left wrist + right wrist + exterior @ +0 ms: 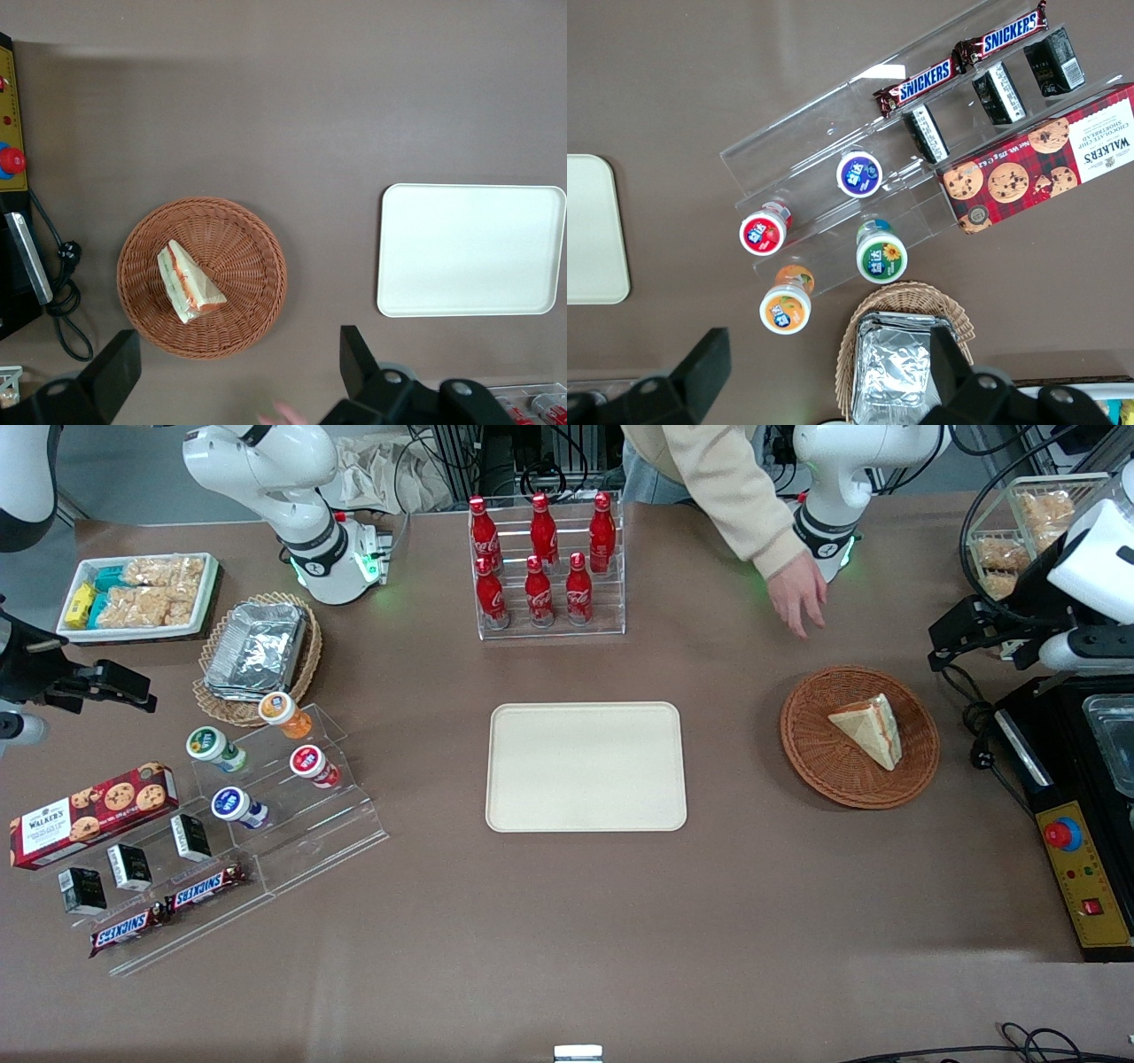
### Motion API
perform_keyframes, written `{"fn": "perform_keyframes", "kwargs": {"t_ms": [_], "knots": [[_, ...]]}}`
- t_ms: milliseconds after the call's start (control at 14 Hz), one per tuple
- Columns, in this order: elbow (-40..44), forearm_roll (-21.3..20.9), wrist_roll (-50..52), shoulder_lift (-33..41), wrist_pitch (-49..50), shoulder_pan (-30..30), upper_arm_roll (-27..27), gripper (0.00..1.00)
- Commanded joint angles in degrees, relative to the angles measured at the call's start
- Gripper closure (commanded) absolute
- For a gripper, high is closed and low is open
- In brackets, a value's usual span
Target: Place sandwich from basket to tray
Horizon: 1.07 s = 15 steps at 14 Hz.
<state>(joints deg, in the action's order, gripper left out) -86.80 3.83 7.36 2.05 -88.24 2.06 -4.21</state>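
A sandwich (pixel 866 729) is lying on its side in the round wicker basket (pixel 858 736) toward the working arm's end of the table, its long cut edge of red, orange and green filling running from farther to nearer the front camera and its pointed corner aiming toward the tray (pixel 586 767). The left gripper (pixel 235 367) is hanging high above the table near the basket, fingers (pixel 117 365) spread wide and holding nothing, while a person's hand (pixel 798 593) is hanging over the tabletop close by.
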Motion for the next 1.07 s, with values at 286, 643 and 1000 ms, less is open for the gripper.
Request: {"fn": "perform_keyframes", "kwargs": {"t_ms": [286, 643, 1000], "knots": [[-1.78, -2.78, 10.08, 0.85, 0.78, -0.13, 0.17, 0.0], [-13.97, -2.69, 24.98, 10.75, 0.35, -0.21, 2.89, 0.0], [-29.2, -2.78, 29.81, 21.06, -4.83, -0.21, 4.3, 0.0]]}}
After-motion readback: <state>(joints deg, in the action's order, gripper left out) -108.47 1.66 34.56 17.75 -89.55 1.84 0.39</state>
